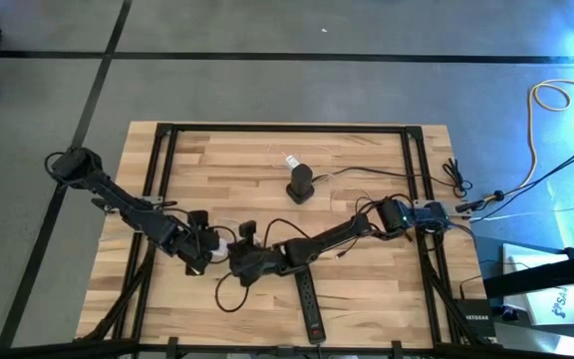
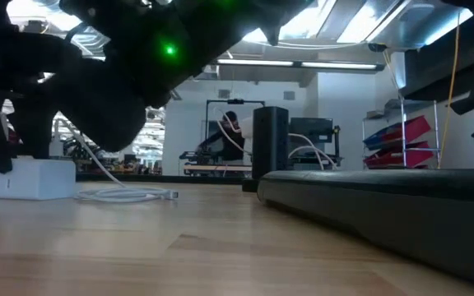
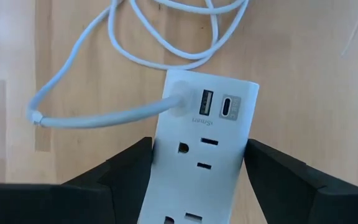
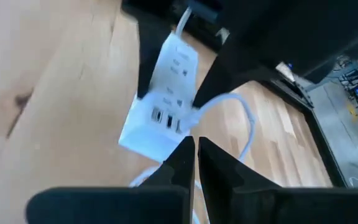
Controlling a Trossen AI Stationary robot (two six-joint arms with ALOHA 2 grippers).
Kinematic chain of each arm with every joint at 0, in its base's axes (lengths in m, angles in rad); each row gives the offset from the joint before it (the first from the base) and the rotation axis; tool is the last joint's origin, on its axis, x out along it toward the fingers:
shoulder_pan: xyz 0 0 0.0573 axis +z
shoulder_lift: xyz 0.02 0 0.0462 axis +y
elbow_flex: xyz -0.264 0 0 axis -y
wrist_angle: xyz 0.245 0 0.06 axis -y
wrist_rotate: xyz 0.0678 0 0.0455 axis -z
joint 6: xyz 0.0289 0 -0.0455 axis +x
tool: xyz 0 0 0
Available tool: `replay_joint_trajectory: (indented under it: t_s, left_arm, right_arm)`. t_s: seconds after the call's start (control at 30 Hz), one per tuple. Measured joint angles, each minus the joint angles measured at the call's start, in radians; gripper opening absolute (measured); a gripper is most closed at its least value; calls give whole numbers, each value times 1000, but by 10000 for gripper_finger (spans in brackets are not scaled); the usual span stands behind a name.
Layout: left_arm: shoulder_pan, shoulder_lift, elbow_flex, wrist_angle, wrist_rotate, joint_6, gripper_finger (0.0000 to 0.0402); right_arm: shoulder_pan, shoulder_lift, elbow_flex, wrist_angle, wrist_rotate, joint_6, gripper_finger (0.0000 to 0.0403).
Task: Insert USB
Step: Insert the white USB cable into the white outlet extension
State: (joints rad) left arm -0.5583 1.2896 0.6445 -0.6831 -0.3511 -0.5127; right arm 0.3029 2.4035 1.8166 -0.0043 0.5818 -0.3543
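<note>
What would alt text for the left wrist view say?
A white power strip sits between the left gripper's two dark fingers on a wooden table. A white cable is plugged into one end port, beside two free ports, and loops away across the wood.

white outlet block (image 3: pixel 201 162) flanked by left claw (image 3: pixel 197 177), white cable (image 3: pixel 160 37) coiled beyond (bare wood either side); black power strip (image 1: pixel 310 304) nearby

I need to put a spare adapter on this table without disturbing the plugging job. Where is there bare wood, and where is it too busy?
Bare wood lies behind the black stand toward the far edge, and in the near left corner. The middle near strip is crowded: the left claw straddles the white power block, the right claw is shut beside it, with the white cable and black power strip close by.
</note>
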Motion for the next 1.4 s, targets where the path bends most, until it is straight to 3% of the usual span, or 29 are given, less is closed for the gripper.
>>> replay_joint_trajectory:
  t_s: [0.2,0.4,0.63,0.83,1.0,1.27,1.4]
  left_arm:
    - [0,0,0,52,1,32,236]
    - [-5,-10,0,-8,7,38,236]
    - [-48,-104,13,-25,23,73,237]
    - [-93,-226,46,-129,-3,21,237]
    - [-100,-269,39,-320,67,-64,237]
    - [-110,-248,-64,-203,108,-113,237]
    - [-123,-248,-66,-198,52,-117,237]
  right_arm:
    - [-32,-2,32,-53,-118,-100,0]
    - [-35,-1,31,-39,-132,-197,0]
    - [-20,0,30,44,-136,-195,0]
    - [-16,0,30,135,-207,-20,0]
    - [-24,2,30,136,-219,171,0]
    - [-46,76,29,187,-209,253,0]
    - [-63,85,29,190,-204,324,0]
